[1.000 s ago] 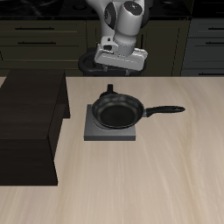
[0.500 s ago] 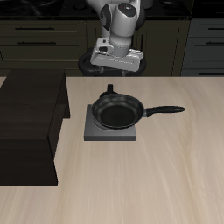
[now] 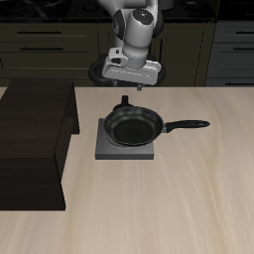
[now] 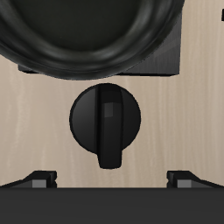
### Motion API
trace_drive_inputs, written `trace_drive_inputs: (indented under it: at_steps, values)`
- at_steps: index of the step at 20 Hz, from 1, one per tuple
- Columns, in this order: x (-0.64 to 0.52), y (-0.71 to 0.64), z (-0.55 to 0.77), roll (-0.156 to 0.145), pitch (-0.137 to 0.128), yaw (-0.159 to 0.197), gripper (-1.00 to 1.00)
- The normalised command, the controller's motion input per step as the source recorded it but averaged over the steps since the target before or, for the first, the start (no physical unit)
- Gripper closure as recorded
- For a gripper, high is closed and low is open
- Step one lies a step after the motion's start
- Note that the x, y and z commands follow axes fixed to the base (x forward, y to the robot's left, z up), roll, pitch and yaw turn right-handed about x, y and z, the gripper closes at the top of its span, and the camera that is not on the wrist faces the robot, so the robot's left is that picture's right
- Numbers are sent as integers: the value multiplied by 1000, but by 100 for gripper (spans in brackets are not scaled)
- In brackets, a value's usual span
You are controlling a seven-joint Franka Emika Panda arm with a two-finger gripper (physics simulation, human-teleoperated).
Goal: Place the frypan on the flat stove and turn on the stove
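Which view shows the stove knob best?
The wrist view: the knob fills the centre, seen from straight above, its pointer ridge clear, beside the frypan. In the exterior view the knob is a small dark shape behind the pan, under the gripper.

Gripper (image 3: 136, 86) now lower toward the knob (image 4: 106, 119).

the exterior view looks down across the table (image 3: 198, 198) from its front, while the wrist view peers straight down, close, sharing the flat stove (image 3: 124, 144) and its knob (image 4: 105, 120).
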Motion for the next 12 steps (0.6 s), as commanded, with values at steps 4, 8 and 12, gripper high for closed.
trace_drive_inputs:
  at_steps: [4,8,12]
  values:
    - [-168,84,-125,35,-6,-4,-100]
    - [-76,-5,-120,-1,-11,12,-100]
    - [-35,-144,-279,-19,37,0,-100]
